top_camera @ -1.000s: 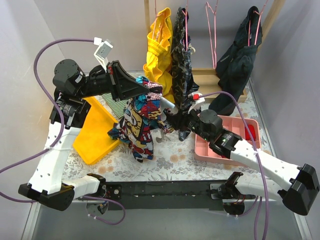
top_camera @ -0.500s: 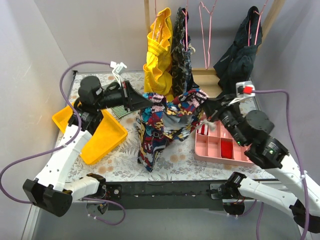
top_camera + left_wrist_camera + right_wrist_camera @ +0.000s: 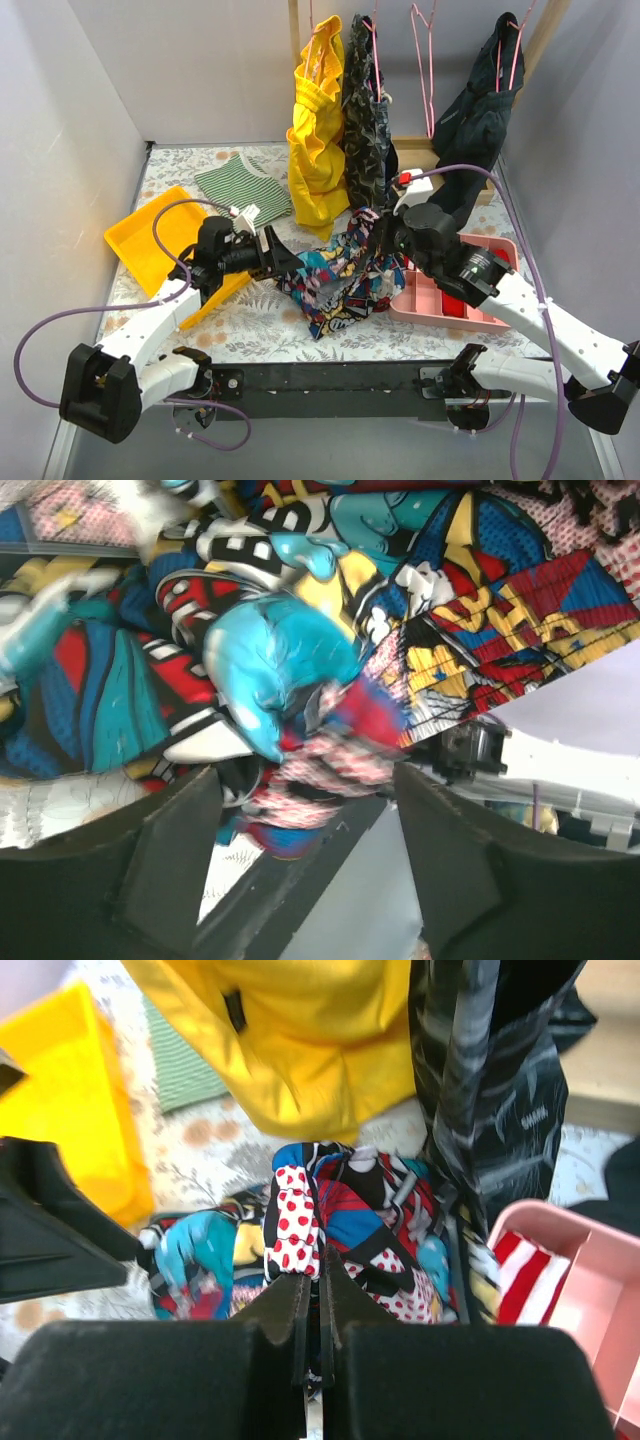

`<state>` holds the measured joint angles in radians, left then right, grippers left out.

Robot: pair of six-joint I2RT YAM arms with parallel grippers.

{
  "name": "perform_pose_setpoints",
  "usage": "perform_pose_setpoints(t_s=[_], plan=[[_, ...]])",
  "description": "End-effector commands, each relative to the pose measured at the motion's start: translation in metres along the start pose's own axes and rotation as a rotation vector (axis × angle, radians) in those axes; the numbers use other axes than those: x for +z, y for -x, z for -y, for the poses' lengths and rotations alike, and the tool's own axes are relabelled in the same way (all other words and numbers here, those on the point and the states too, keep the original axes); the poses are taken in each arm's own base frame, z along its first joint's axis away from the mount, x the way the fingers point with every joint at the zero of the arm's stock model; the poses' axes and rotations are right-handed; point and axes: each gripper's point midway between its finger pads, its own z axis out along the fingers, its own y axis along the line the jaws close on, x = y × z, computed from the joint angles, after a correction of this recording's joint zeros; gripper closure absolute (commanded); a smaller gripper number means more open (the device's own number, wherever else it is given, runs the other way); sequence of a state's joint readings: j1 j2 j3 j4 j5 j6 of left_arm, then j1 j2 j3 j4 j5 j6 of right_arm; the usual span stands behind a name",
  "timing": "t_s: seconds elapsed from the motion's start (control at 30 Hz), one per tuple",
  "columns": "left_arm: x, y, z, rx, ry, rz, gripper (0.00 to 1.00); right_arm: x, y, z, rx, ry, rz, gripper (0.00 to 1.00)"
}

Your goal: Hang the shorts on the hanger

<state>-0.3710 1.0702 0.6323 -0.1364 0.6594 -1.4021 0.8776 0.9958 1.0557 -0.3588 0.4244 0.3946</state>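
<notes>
The shorts (image 3: 335,280), in a comic print of red, navy, teal and yellow, lie bunched on the floral table in front of both arms. My right gripper (image 3: 381,236) is shut on a red-dotted fold at their far right edge; in the right wrist view the jaws (image 3: 318,1282) pinch that fold of the shorts (image 3: 385,1210). My left gripper (image 3: 287,264) stands open at their left edge, and the wrist view shows the fingers (image 3: 165,865) wide apart with the shorts (image 3: 290,660) just beyond the tips. An empty pink hanger (image 3: 424,60) hangs on the rack behind.
A yellow garment (image 3: 315,130), a dark patterned one (image 3: 365,120) and a navy one (image 3: 480,115) hang on pink hangers. A yellow tray (image 3: 145,240) lies left, a pink compartment tray (image 3: 440,300) right, and a green striped cloth (image 3: 245,185) behind.
My left arm came down and the shorts dropped from mid-air onto the table. My left gripper opened and let go of them. My right gripper closed on their right edge.
</notes>
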Motion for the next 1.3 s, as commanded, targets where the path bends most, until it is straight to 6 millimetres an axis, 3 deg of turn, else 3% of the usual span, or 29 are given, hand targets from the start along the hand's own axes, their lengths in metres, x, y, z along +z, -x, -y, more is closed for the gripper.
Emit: perform_pose_setpoints(t_s=[0.0,0.03,0.1,0.23,0.27,0.3,0.43,0.47,0.5,0.63,0.87,0.93,0.97,1.27], plan=[[-0.011,-0.011,-0.027,-0.109,0.143,0.085,0.27,0.001,0.006,0.003,0.032,-0.028,0.034,0.99],[-0.012,-0.026,-0.045,-0.165,0.197,0.078,0.27,0.002,0.005,0.005,0.037,-0.037,0.035,0.99],[-0.014,-0.040,-0.058,-0.250,0.265,0.112,0.27,0.004,0.002,0.005,0.041,-0.041,0.032,0.99],[-0.022,-0.064,-0.069,-0.337,0.341,0.187,0.34,0.005,0.000,0.004,0.052,-0.031,0.030,0.99],[-0.022,-0.071,-0.073,-0.362,0.360,0.188,0.39,0.006,0.000,0.003,0.054,-0.029,0.030,0.99],[-0.020,-0.083,-0.071,-0.360,0.366,0.166,0.42,0.006,0.000,0.003,0.054,-0.030,0.029,0.99],[-0.012,-0.099,-0.068,-0.421,0.392,0.199,0.51,0.006,0.000,0.002,0.054,-0.025,0.028,0.99],[-0.007,-0.106,-0.071,-0.419,0.422,0.186,0.52,0.007,-0.001,0.002,0.055,-0.026,0.027,0.99],[-0.001,-0.119,-0.057,-0.387,0.401,0.145,0.53,0.006,0.000,0.002,0.055,-0.024,0.031,0.99],[0.022,-0.139,-0.047,-0.345,0.455,0.118,0.52,0.004,0.002,0.003,0.061,-0.025,0.039,0.99],[0.062,-0.141,-0.012,-0.262,0.358,0.090,0.50,0.001,0.003,0.001,0.070,-0.012,0.040,0.99],[0.070,-0.146,-0.016,-0.241,0.390,0.077,0.49,0.000,0.004,0.000,0.070,-0.007,0.039,0.99],[0.074,-0.145,-0.007,-0.235,0.378,0.073,0.48,0.000,0.004,0.000,0.073,-0.005,0.040,0.99],[0.076,-0.135,-0.013,-0.163,0.483,0.140,0.46,-0.002,0.006,-0.003,0.081,0.013,0.045,0.99]])
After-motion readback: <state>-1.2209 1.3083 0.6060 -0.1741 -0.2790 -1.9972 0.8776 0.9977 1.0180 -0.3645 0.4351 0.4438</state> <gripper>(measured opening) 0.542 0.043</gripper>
